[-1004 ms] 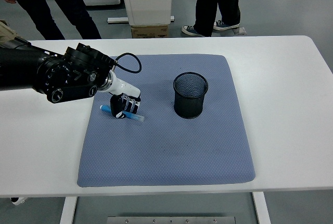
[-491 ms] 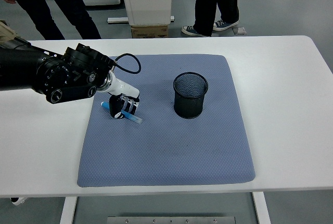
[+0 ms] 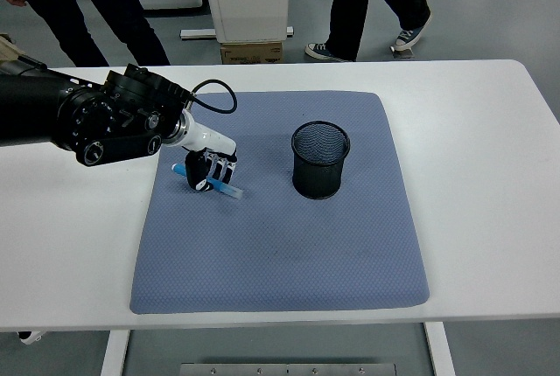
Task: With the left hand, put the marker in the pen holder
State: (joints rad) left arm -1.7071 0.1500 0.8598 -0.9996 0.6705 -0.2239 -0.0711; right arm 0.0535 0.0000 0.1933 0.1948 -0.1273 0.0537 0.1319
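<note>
Left hand, fingers curled around the blue marker, over the blue mat on the white worktop, at 9 o'clock from the black mesh pen holder.

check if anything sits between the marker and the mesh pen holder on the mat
Nothing visible does. The left hand is closed on the blue marker at the left of the blue mat, and only bare mat lies between it and the black mesh pen holder, which stands upright with an open top.

Blue mat spread across white table; past far edge, two people's legs, cardboard box.
</note>
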